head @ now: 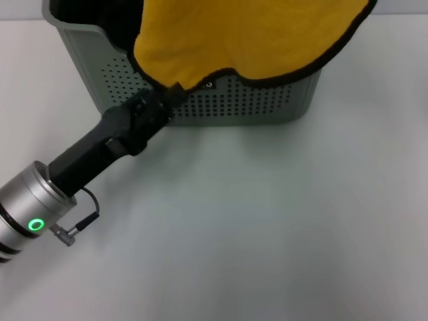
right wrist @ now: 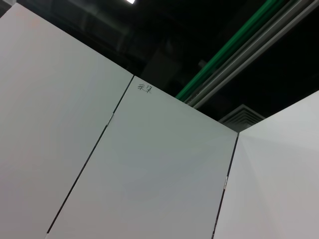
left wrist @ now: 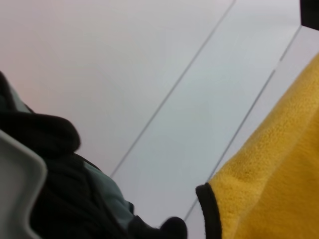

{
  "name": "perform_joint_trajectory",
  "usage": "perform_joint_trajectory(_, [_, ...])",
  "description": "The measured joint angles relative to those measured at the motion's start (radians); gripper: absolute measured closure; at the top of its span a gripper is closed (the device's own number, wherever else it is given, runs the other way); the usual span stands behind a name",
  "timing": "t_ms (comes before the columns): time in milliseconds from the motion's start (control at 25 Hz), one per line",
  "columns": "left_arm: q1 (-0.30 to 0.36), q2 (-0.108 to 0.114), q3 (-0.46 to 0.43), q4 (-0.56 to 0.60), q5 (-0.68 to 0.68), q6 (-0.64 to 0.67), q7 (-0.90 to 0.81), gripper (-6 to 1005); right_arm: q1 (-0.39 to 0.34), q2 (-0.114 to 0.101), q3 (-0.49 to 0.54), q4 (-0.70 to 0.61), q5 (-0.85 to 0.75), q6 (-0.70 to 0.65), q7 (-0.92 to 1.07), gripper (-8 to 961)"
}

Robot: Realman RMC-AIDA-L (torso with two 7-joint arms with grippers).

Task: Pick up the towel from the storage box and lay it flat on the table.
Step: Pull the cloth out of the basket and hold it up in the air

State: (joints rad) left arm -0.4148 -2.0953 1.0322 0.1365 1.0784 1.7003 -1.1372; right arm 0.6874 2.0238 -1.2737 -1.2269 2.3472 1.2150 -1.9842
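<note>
Up over the storage box (head: 267, 100), the towel (head: 247, 37) hangs yellow face out, draping its front wall. The left gripper (head: 170, 93), just before that wall above the white surface (head: 267, 227), has its fingers part open at the towel's black-piped corner.

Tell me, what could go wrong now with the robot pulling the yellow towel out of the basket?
1. If the left gripper pinches only a corner of the towel, the cloth might slip free.
2. The towel hangs over the front wall of the storage box; if it drags on the rim, the box may tip or slide on the table.
3. A black cloth lies nearby and might be dragged out too.
</note>
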Motion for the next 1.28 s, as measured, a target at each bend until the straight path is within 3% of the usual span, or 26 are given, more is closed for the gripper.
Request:
perform_joint_trajectory(720, [-0.022, -0.005, 0.0, -0.007, 0.035, 0.009, 0.06, 544, 0.103, 0.003, -0.013, 0.082, 0.03, -0.027, -0.008, 941])
perform_joint_trajectory(1200, [0.012, -0.005, -0.006, -0.01, -0.003, 0.054, 0.062, 548, 0.094, 0.003, -0.024, 0.08, 0.032, -0.027, -0.003, 940])
perform_joint_trajectory(1280, [0.017, -0.005, -0.004, -0.012, -0.001, 0.056, 0.061, 624, 0.094, 0.003, -0.025, 0.082, 0.039, -0.026, 0.0, 940])
